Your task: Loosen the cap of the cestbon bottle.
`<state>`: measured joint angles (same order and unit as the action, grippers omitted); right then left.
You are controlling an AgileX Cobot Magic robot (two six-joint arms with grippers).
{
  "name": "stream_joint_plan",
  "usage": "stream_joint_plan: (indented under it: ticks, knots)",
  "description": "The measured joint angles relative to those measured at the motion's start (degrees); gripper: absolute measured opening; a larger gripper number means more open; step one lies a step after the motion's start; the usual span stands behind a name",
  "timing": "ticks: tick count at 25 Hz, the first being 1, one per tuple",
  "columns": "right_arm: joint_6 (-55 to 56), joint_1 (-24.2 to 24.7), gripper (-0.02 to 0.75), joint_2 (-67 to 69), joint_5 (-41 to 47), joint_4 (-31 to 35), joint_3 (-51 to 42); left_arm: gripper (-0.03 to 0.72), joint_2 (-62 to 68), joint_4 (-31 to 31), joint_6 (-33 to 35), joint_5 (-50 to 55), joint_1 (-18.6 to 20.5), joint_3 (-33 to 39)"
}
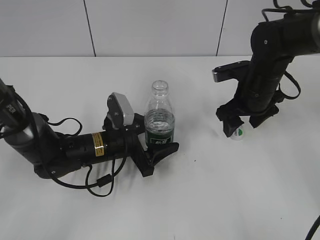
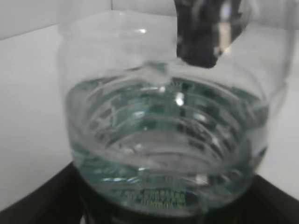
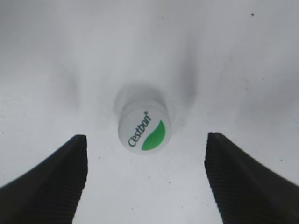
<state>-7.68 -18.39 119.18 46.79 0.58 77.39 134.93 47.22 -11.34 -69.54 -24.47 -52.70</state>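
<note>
The cestbon bottle (image 1: 160, 121) stands upright in the middle of the table with its neck open and no cap on it. It fills the left wrist view (image 2: 163, 140). My left gripper (image 1: 159, 145) is open around its green label band. The white cap (image 1: 238, 133) with a green leaf mark lies on the table at the right, apart from the bottle. It shows top up in the right wrist view (image 3: 145, 129). My right gripper (image 1: 245, 122) hangs just above the cap, open and empty, with a finger on each side (image 3: 145, 158).
The white table (image 1: 225, 200) runs to a pale panelled wall (image 1: 150, 25) at the back. The left arm's black body and cables (image 1: 75, 150) lie across the table's left side.
</note>
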Motion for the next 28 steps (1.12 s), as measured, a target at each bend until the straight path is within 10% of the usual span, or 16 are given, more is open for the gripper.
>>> stream_joint_plan:
  ticks: [23,28]
  knots:
    - [-0.4,0.0,0.59,-3.5,4.4,-0.6,0.0,0.529,-23.6,-0.2,-14.4,0.5,0.0,3.3]
    - [-0.4,0.0,0.59,-8.3,5.4,-0.6,0.0,0.529,-32.4,-1.2,-22.0,14.9,0.0,3.4]
